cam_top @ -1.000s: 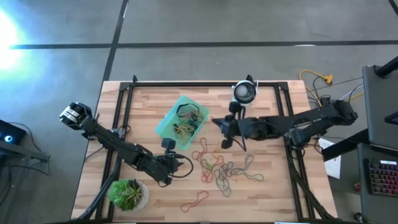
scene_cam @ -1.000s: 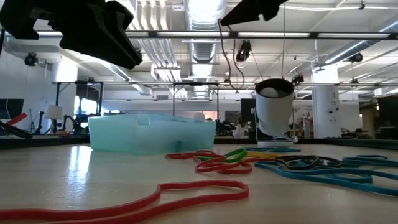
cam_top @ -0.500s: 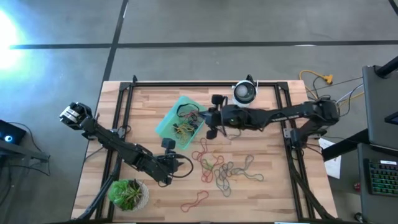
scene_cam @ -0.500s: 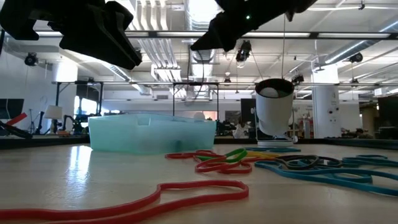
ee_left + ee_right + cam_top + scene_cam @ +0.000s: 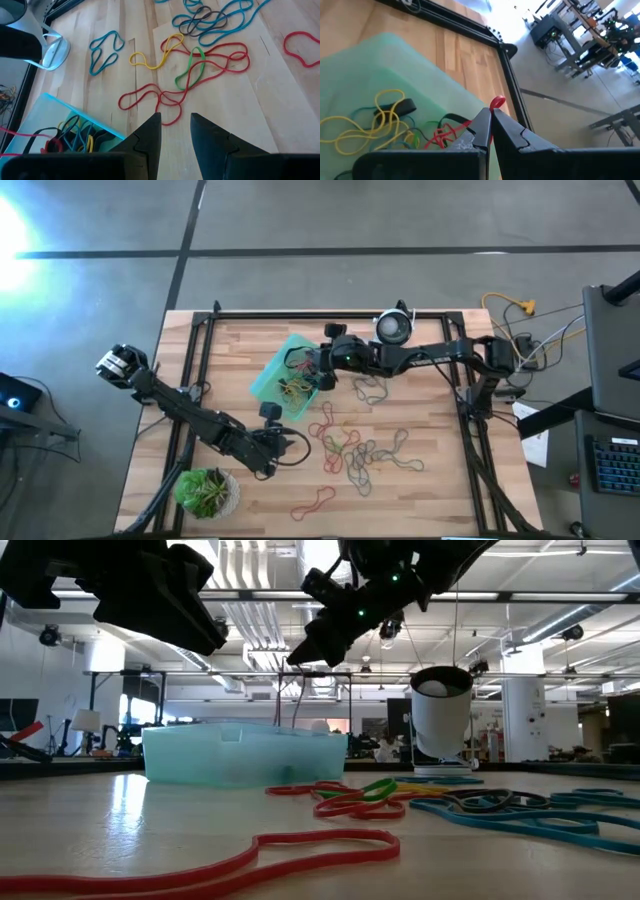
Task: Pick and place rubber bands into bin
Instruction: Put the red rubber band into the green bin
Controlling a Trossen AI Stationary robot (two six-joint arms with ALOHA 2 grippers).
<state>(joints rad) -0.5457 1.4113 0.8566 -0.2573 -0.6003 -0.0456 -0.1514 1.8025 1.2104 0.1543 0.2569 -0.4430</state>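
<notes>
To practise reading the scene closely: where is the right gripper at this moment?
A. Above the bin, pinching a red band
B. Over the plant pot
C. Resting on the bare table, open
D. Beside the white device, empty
A. The right gripper is shut on a red band above the bin.

Teal bin (image 5: 245,754) on table, rubber bands (image 5: 400,802) beside; right tool (image 5: 300,648) above bin
</notes>
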